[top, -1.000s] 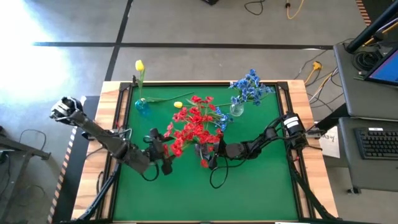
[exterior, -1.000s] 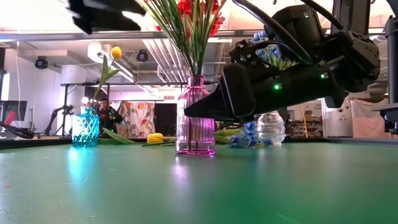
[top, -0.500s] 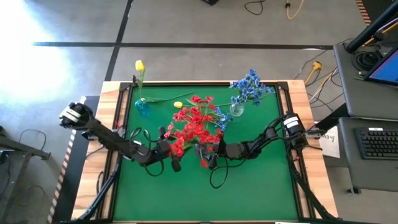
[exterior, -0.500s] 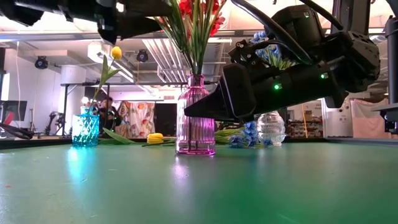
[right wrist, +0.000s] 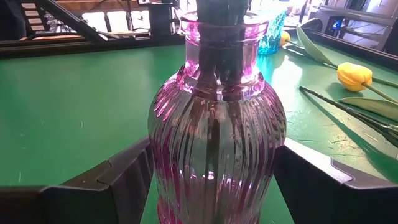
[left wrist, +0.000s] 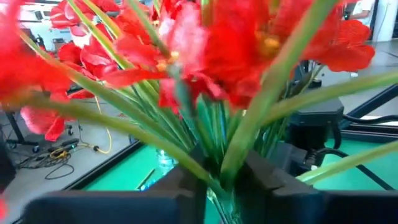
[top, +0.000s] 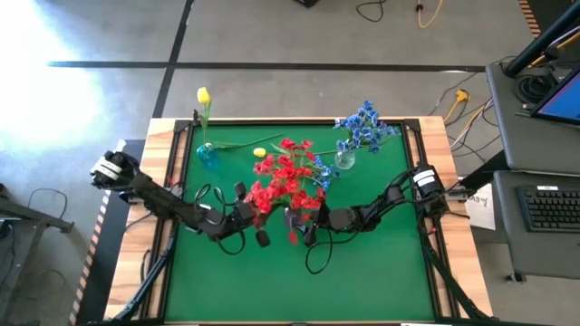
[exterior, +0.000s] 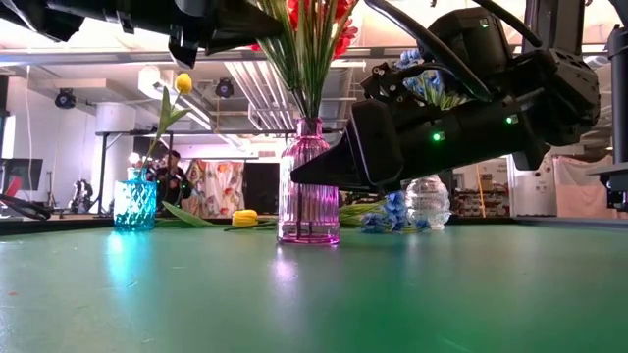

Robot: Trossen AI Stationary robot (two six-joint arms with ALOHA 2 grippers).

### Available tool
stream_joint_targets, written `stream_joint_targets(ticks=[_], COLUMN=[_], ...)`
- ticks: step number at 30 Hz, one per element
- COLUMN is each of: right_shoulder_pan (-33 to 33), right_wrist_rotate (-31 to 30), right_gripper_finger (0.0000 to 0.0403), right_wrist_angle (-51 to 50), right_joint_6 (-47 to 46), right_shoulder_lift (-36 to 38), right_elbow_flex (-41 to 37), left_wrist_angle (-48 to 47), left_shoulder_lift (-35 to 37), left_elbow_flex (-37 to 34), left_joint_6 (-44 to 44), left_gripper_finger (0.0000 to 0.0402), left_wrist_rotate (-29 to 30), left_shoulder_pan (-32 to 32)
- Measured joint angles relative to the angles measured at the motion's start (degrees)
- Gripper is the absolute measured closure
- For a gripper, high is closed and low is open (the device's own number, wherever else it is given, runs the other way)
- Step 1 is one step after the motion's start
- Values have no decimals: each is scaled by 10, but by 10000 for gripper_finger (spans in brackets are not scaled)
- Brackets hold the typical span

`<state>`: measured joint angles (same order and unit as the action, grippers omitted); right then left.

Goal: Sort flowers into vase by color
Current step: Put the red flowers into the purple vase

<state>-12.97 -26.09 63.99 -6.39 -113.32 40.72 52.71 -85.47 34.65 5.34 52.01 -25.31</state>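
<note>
Red flowers (top: 283,184), light and springy, stand in the ribbed pink glass vase (exterior: 308,186) at frame centre; left end effector (left wrist: 214,186) pinches their thin stems, right end effector (right wrist: 214,171) straddles the fragile, slippery vase, fingers apart.

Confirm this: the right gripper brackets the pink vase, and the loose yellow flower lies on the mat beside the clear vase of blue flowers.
Wrong vase. The high view shows the loose yellow flower lying near the blue vase, not the clear one. The right gripper does bracket the pink vase.
</note>
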Motion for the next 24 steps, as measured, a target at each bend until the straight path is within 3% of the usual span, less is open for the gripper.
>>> stream_joint_targets(ticks=[5,24], right_shoulder_pan=[0,0], right_wrist_rotate=[0,-1], right_gripper_finger=[119,119], right_wrist_angle=[0,-2], right_joint_6=[0,0], right_shoulder_lift=[0,1], right_elbow_flex=[0,0], left_wrist_angle=[0,-2], left_shoulder_lift=[-1,-33], left_elbow_flex=[-1,13], left_joint_6=[-1,-7], left_gripper_finger=[398,386], left_wrist_rotate=[-1,-6], left_shoulder_pan=[6,2])
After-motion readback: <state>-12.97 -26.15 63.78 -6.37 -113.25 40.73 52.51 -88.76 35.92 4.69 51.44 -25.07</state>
